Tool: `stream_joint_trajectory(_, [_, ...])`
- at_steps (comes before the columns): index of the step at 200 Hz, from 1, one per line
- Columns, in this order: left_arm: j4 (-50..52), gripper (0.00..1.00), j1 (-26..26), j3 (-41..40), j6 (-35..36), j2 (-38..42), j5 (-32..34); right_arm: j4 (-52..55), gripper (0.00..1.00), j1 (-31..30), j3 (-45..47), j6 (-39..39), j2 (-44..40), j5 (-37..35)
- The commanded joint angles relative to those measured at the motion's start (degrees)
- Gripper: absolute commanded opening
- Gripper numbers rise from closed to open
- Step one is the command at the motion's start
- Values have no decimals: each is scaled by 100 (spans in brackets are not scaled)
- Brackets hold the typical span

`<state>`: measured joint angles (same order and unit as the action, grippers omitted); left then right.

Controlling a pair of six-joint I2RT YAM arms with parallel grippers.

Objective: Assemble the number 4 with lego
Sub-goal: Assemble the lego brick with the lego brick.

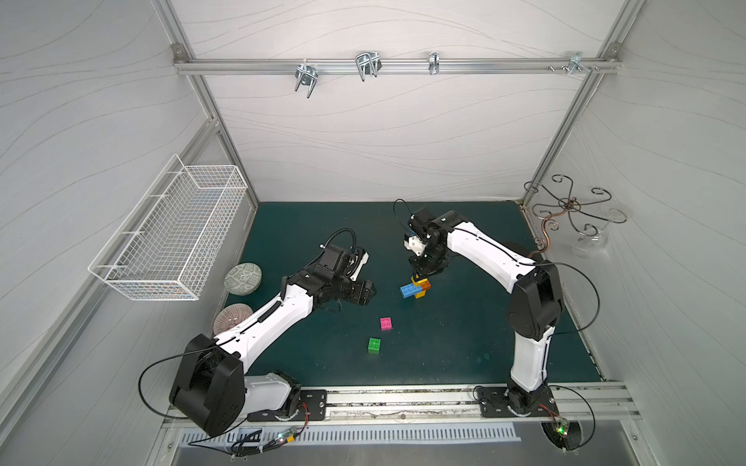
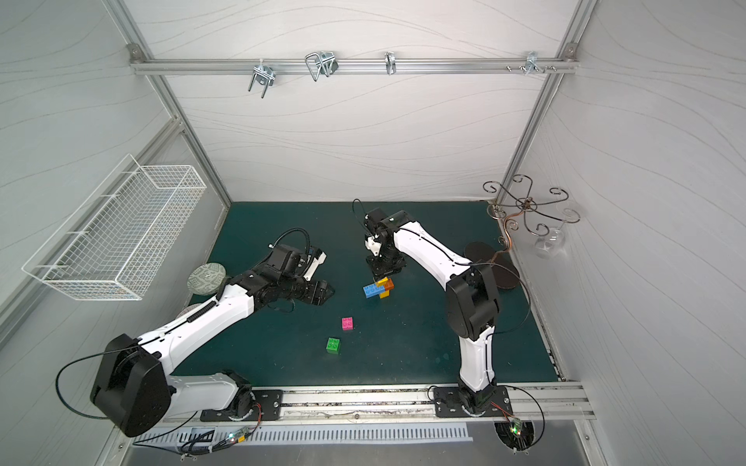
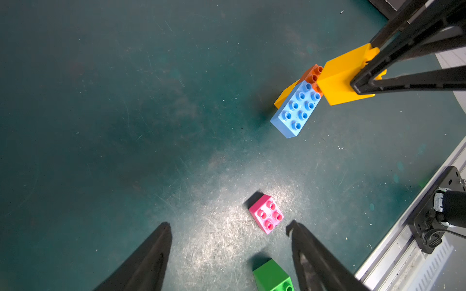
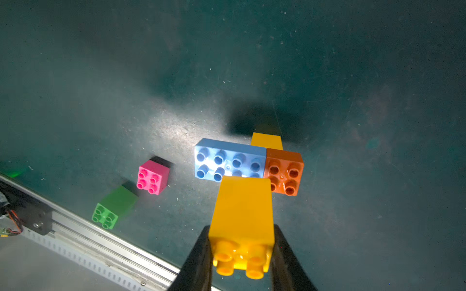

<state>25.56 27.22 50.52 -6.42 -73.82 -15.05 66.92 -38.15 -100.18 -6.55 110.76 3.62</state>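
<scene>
My right gripper point(image 4: 241, 228) is shut on a yellow lego brick point(image 4: 243, 209), studs towards the wrist camera. It holds the brick over the seam of a blue long brick point(image 4: 227, 158) and an orange brick point(image 4: 285, 171); contact cannot be told. Those two sit on another yellow brick point(image 4: 266, 141) on the green mat. Both top views show this cluster point(image 1: 415, 287) mid-mat under the right gripper point(image 1: 420, 274). A pink brick point(image 1: 386, 323) and a green brick point(image 1: 374, 345) lie loose nearer the front. My left gripper point(image 3: 229, 224) is open and empty, left of the cluster, with the pink brick point(image 3: 266, 214) near one fingertip.
A white wire basket point(image 1: 169, 234) hangs on the left wall. Two round patterned discs point(image 1: 243, 278) point(image 1: 233, 318) lie by the left arm. A metal hook stand point(image 1: 571, 207) is in the back right corner. An aluminium rail point(image 1: 403, 399) runs along the front edge.
</scene>
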Motion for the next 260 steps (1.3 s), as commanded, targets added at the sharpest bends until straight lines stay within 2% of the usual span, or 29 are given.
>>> stream_joint_trajectory(1, [-78, 77, -24, 149, 61, -80, -78, 334, 10, 36, -183, 170, 136, -175])
stream_joint_trajectory(68, [-77, 76, -24, 168, 70, -117, -95, 582, 11, 128, -449, 140, 488, -201])
stream_joint_trajectory(260, [-69, 76, -24, 151, 72, -36, -43, 581, 11, 132, -459, 14, 777, -31])
